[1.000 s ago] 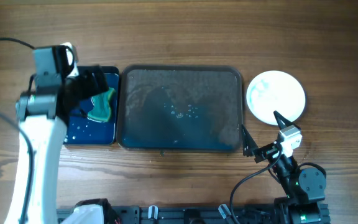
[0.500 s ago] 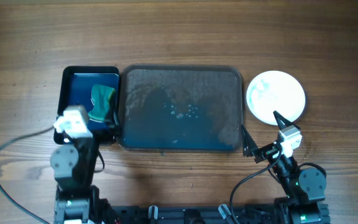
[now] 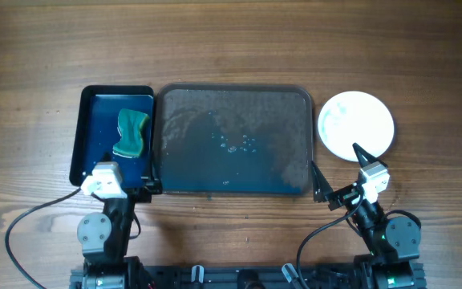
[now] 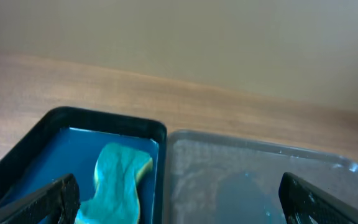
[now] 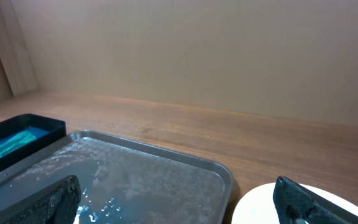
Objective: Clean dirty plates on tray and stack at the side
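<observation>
The large dark tray [image 3: 183,100] lies mid-table with a wet, blue-smeared floor and no plates on it; it also shows in the left wrist view [image 4: 260,155] and right wrist view [image 5: 166,163]. White plates [image 3: 356,124] with faint teal marks sit stacked on the wood to its right; I cannot tell how many. The stack's edge shows in the right wrist view [image 5: 257,208]. My left gripper [image 3: 135,186] is open and empty at the near edge, by the small tray's front. My right gripper [image 3: 337,172] is open and empty near the big tray's front right corner.
A smaller black tray [image 3: 95,96] with a blue floor sits left of the big tray and holds a teal-and-yellow sponge [image 3: 131,132], which also shows in the left wrist view [image 4: 120,180]. Bare wood table lies beyond and around.
My left arm has pulled back from over the small tray to the near edge, leaving the sponge lying in it. The right arm has not moved.
</observation>
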